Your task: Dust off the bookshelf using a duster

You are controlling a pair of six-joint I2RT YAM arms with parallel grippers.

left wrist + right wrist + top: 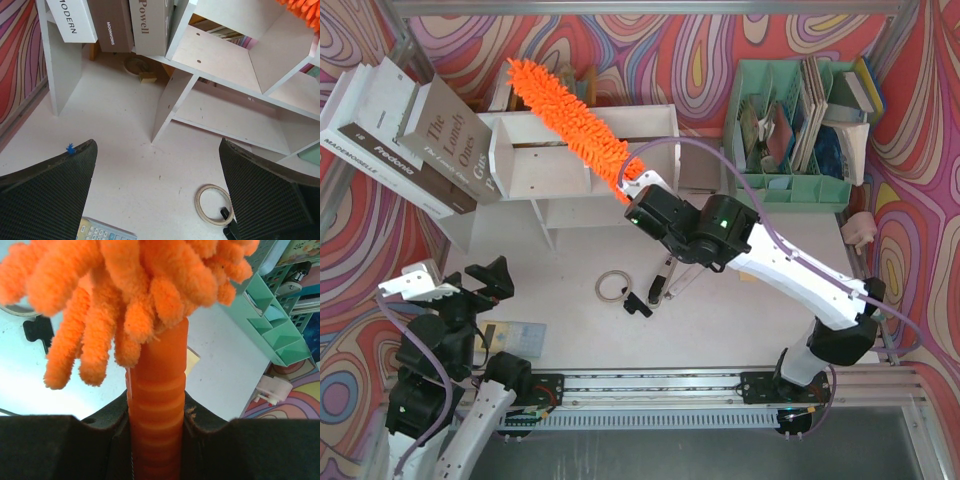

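The white bookshelf (582,150) stands at the back centre of the table, and its divider and tiers also fill the left wrist view (235,95). The fluffy orange duster (568,118) is held slantwise above the shelf, its head reaching back-left. My right gripper (638,196) is shut on the duster's ribbed orange handle (159,405), with the chenille strands (125,285) hanging just above the jaws. My left gripper (480,283) hovers open and empty over the front left of the table, its dark pads (45,195) wide apart.
Large books (410,130) lean at the back left beside the shelf. A mint green organiser (800,130) stands at the back right. A tape ring (611,286), a black clip and pens (660,280) lie mid-table. A calculator (520,335) rests near my left arm.
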